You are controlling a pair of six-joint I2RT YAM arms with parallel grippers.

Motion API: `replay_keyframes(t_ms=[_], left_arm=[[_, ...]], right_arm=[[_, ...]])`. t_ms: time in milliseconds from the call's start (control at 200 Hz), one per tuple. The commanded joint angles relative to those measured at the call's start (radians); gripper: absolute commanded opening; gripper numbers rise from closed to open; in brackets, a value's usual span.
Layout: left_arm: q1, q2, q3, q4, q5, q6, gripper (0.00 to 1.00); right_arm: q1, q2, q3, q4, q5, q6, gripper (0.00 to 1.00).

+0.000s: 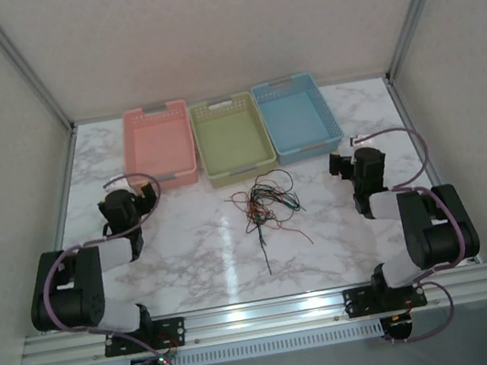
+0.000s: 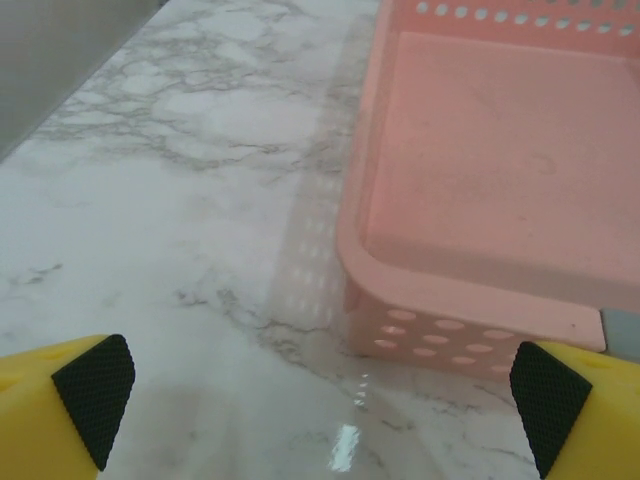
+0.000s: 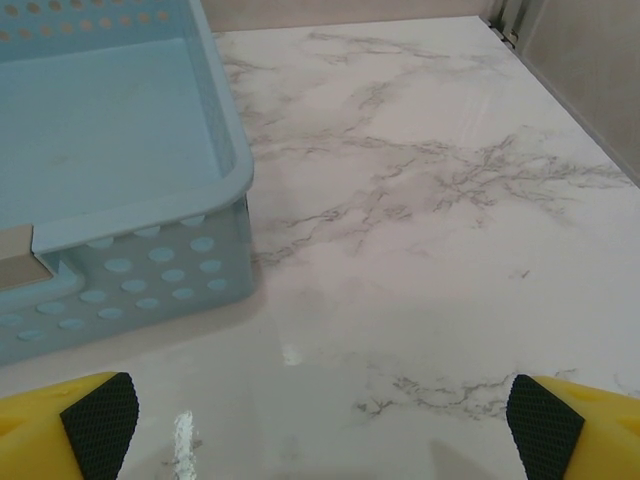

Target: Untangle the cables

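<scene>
Top view: thin curly black, red and green cables lie in a loose bunch mid-table on the white marble table, just in front of the green plastic basket; left wrist: left gripper jaws wide open w/ nothing held, near the pink plastic basket; right wrist: right gripper jaws wide open too, by the blue plastic basket.

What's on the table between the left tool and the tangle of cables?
Nothing: in the top view, bare marble table runs from the left tool to the cables.
</scene>
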Motion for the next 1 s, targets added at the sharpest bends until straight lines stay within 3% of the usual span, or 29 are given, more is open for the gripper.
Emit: replay_keyframes(t_ms=[0,105,210,310,431,531,621,776,891,996], left_arm=[[0.004,-0.172,0.146,-0.319,-0.135,-0.129,1.0],[0.003,-0.302,0.167,-0.449,-0.099,-0.199,1.0],[0.008,-0.426,0.197,-0.602,-0.01,-0.278,1.0],[0.008,-0.485,0.285,-0.813,0.167,-0.334,1.0],[0.007,-0.503,0.402,-1.042,0.401,-0.363,1.0],[0.005,-0.511,0.473,-1.183,0.577,-0.36,1.0],[0.004,-0.531,0.502,-1.269,0.696,-0.344,0.96],[0.004,-0.615,0.474,-1.332,0.766,-0.349,0.95],[0.0,-0.648,0.495,-1.421,0.781,-0.323,0.95],[-0.003,-0.662,0.551,-1.515,0.805,-0.21,0.95]], right_arm=[[0.015,-0.078,0.09,-0.19,0.06,0.031,0.96],[0.018,-0.188,0.126,-0.32,0.054,0.103,0.96],[0.023,-0.246,0.252,-0.628,0.012,0.21,0.92],[0.039,-0.314,0.316,-0.841,-0.061,0.282,0.9],[0.044,-0.41,0.363,-1.016,-0.241,0.325,0.89],[0.058,-0.446,0.427,-1.154,-0.404,0.308,0.81],[0.086,-0.457,0.456,-1.219,-0.517,0.294,0.79],[0.184,-0.415,0.462,-1.21,-0.627,0.287,0.77],[0.254,-0.328,0.492,-1.229,-0.599,0.252,0.69],[0.298,-0.257,0.52,-1.232,-0.553,0.241,0.65]])
